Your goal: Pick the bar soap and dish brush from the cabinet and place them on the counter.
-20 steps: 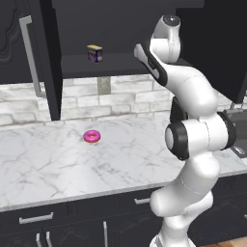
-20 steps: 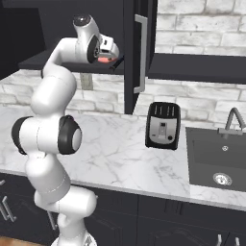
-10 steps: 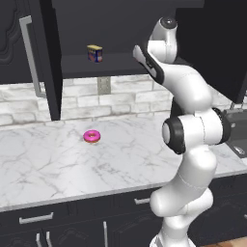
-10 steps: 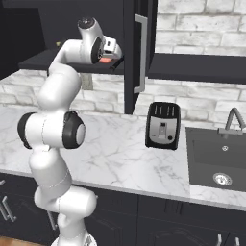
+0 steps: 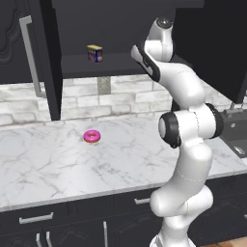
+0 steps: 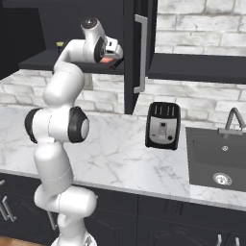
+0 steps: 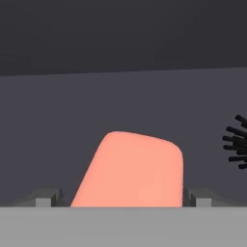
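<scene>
Now the arm has pushed deeper into the cabinet (image 5: pixel 46 72); the gripper (image 7: pixel 123 197) stands wide apart around the bar soap (image 7: pixel 131 170), dish brush (image 7: pixel 237 142) just beside it, ready to close

A kitchen: marble counter (image 5: pixel 58 164), toaster (image 6: pixel 163 126), sink (image 6: pixel 217 156)

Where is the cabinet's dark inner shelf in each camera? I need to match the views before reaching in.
Left base view: dark inner shelf runs across the upper middle, above the brick wall.
Right base view: it sits upper left, behind the arm.
Hand view: it is the grey surface across the middle, under the salmon-orange bar soap.
Shared landmark: the small yellow-and-blue box standing on it, upper left in the right base view.
</scene>
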Robot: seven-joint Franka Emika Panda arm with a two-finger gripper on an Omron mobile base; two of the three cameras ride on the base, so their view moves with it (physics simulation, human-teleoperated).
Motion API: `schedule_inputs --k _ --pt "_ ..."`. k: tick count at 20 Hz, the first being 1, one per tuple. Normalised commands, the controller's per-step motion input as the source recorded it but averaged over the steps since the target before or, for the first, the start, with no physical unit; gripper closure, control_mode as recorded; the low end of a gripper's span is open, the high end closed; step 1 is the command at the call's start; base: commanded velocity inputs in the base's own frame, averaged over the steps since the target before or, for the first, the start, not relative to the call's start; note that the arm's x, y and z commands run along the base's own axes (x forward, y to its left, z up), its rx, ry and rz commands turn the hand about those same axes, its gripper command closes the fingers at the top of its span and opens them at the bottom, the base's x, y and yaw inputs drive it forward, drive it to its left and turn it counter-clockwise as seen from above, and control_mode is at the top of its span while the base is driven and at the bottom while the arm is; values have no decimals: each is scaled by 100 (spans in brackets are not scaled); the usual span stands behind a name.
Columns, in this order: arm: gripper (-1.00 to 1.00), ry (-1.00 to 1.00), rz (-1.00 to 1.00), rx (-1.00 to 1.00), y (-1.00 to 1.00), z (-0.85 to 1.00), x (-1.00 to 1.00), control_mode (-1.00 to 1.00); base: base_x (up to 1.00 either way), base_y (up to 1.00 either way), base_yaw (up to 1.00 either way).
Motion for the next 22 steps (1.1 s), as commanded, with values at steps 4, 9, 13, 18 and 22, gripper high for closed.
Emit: schedule_inputs --k 4,9,13,18,22 --pt "100 8 -2 0 0 -18 25 -100 0 0 0" --pt "100 2 0 0 0 -14 -2 -100 0 0 0" --pt "100 0 0 0 0 -27 -31 -100 0 0 0" --pt "100 -5 0 0 0 -45 -55 -100 0 0 0" --pt "100 -13 0 0 0 -39 -68 -100 0 0 0"
